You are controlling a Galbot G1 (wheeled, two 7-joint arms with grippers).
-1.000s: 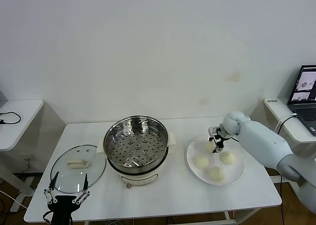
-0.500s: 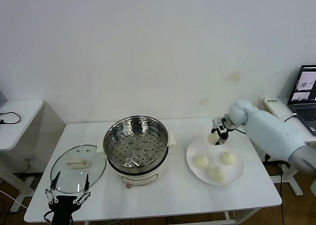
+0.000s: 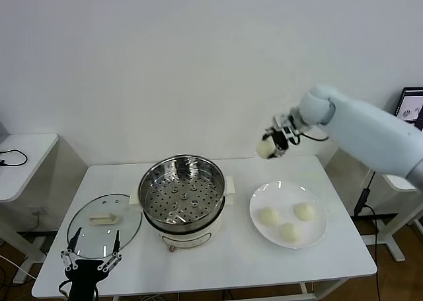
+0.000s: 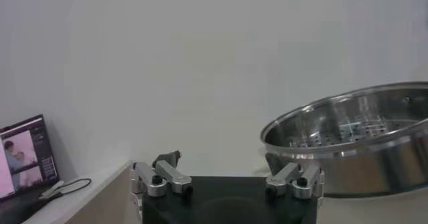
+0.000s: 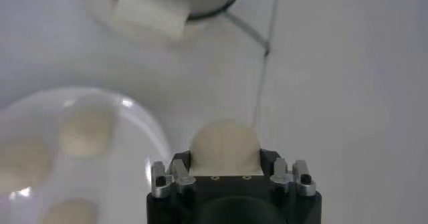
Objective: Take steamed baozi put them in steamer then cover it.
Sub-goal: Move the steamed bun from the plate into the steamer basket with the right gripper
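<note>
The right gripper [image 3: 275, 144] is carrying a small cream-white steamed bun [image 3: 266, 148], clamped tight, high above the table; next it needs lowering into the shiny steel steamer pot [image 3: 183, 193].

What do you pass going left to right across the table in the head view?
Left hand → lid → steamer → right hand holding a bun in the air → plate with three buns.

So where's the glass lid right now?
In the head view, the glass lid lies flat on the table's left side, beside the steamer, just beyond the parked left claw.
</note>
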